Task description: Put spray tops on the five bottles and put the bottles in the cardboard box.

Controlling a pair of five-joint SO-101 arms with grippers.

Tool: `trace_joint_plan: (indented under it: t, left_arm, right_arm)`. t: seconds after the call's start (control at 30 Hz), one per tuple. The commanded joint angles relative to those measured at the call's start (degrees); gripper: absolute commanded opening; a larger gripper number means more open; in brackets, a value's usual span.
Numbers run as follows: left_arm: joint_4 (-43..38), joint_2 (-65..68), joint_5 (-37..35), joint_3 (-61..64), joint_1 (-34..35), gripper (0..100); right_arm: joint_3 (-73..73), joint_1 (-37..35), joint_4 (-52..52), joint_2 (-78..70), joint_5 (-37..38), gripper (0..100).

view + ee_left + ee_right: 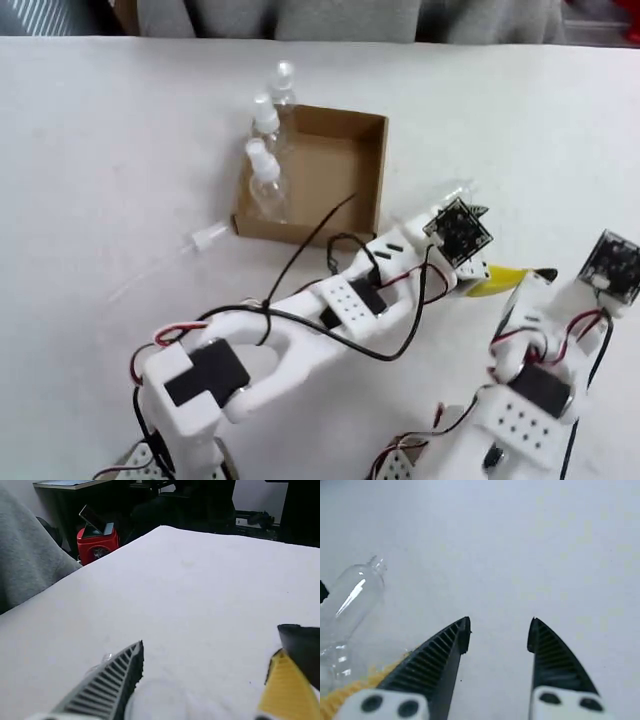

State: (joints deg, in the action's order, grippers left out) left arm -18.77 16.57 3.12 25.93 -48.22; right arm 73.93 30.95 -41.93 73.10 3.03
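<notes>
You are dealing with a clear plastic bottle (350,597) that is lying on its side on the white bench (90,150), just off the right-hand wall of the open brown cardboard box (335,160). Its neck is bare. Its long axis is running slantwise away from the box, and the open neck seems to be pointing away from the arms' bases.

The left gripper (210,650) is sitting right at that bottle with its jaws, one grey and ribbed, one yellow, spread wide. The bottle's body is showing as a pale blur close to the grey jaw, and by the look of it you are not pinching it. The right gripper (500,621) is hanging with its two dark jaws parted and nothing between them. The bottle is lying off to its left-arm side.

The part you are needing, a white spray top with a thin clear tube (205,238), is lying on the bench off the box's opposite, left-hand side, near the front corner and well apart from both grippers. So the left arm is the nearer one for the bottle, while the top is waiting across the box from it.

Three clear bottles wearing white spray tops (265,120) are standing along the box's left wall.
</notes>
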Motion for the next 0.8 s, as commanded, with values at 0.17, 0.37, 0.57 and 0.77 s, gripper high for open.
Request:
trace_joint_plan:
  t: [0.17,0.37,0.57,0.77]
  left_arm:
    - [7.47,-4.26,-0.53,-7.91,2.07,38]
    - [7.65,-4.26,-0.18,-8.79,2.07,38]
    - [8.00,-3.82,-0.18,-10.73,3.12,38]
    - [8.00,-3.65,-0.18,-13.27,3.65,38]
  right_arm:
    - [-8.35,5.14,18.51,-34.68,3.96,17.0]
    - [-8.35,5.67,25.10,-46.64,5.63,19.8]
    - [-7.03,1.27,24.84,-49.63,12.92,27.6]
    - [-0.88,-2.42,24.92,-40.92,21.10,27.9]
